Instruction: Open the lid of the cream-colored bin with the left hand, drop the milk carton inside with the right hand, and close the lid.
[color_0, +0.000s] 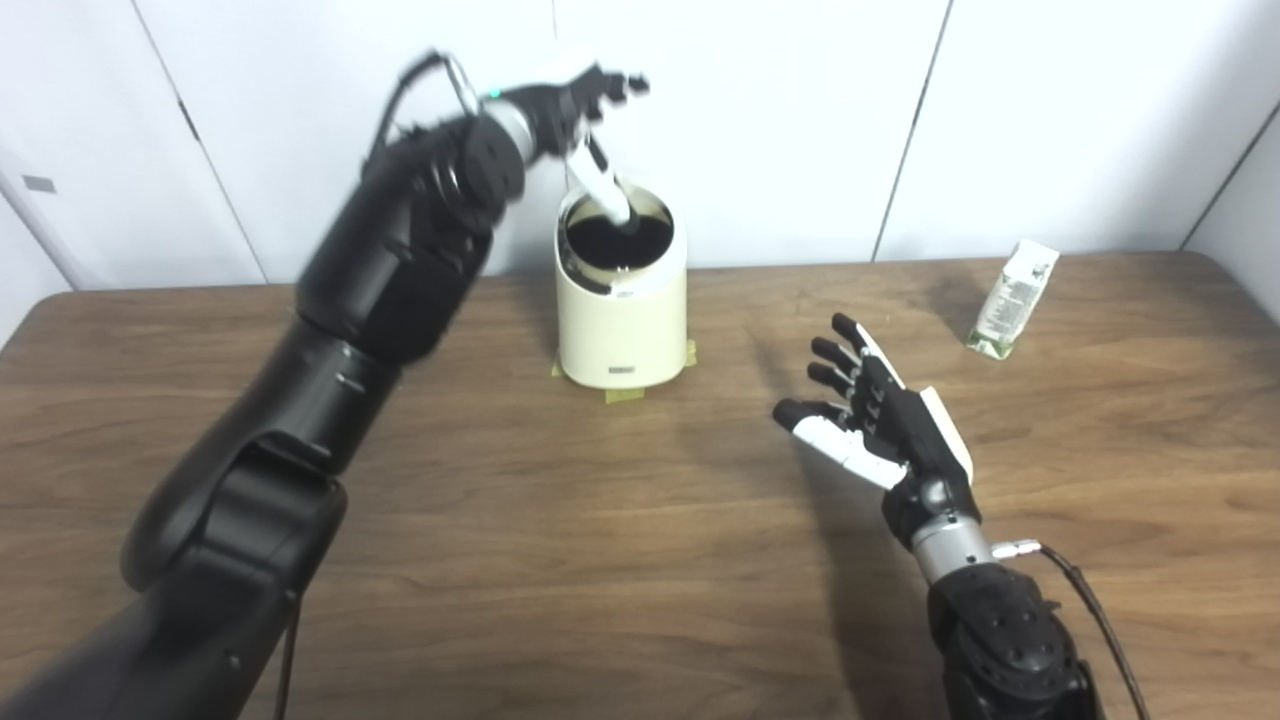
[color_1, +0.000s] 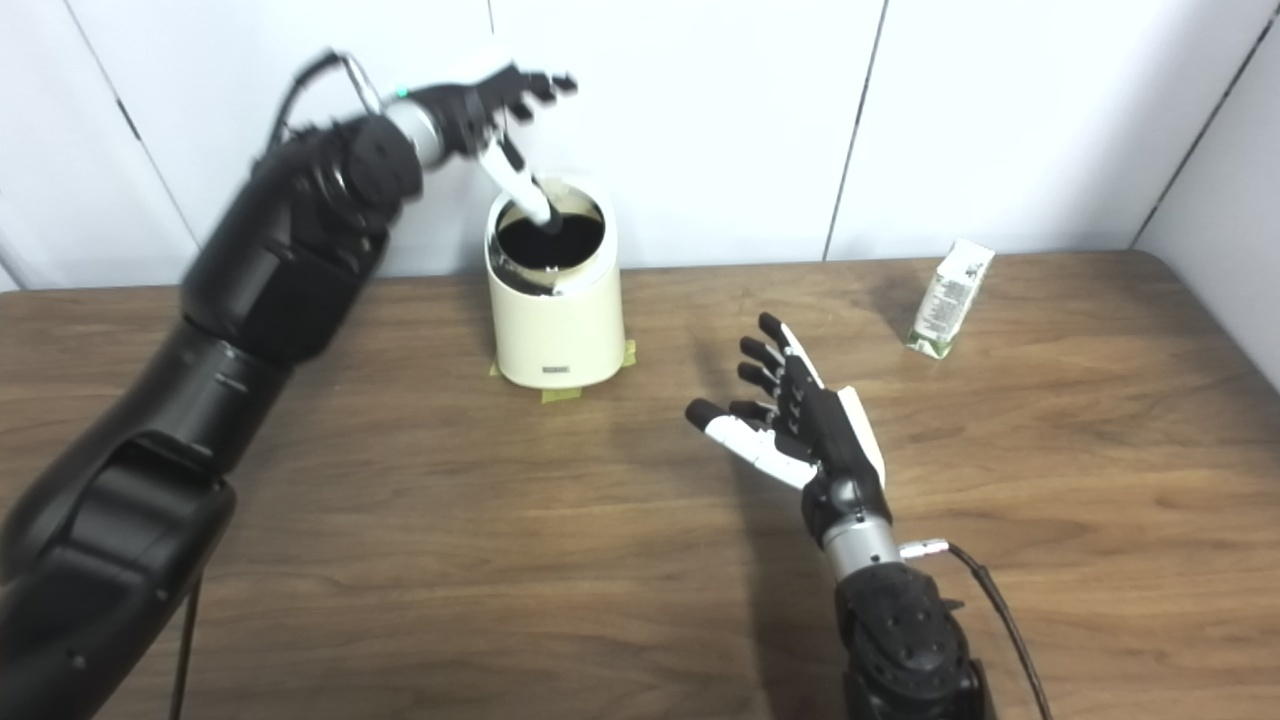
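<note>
Two arms reach over the brown wooden counter (color_0: 500, 560), and the one on the left is raised high, its black upper segments filling that side of the view. At its end the left hand (color_0: 575, 105) hovers above the back of the cream-colored bin (color_0: 620, 320), fingers spread and pointing toward the white wall (color_0: 780, 100), holding nothing, while its white thumb (color_0: 605, 195) angles down to the bin's top. The lid (color_0: 620, 237) shows as a dark round disc set inside the rim; the thumb tip rests on or just over it, and I cannot tell whether it presses. The bin stands upright near the back edge of the counter, with bits of yellowish tape (color_0: 625, 395) at its base. Right of the bin and nearer to me, the right hand (color_0: 880, 420) is held low over the counter, palm turned leftward, fingers apart and empty, thumb stretched toward the bin. A thin cable (color_0: 1090, 610) trails off its wrist. Farthest right, the milk carton (color_0: 1012, 298) stands alone near the back of the counter, leaning slightly, white with green print, well apart from both hands and from the bin.
</note>
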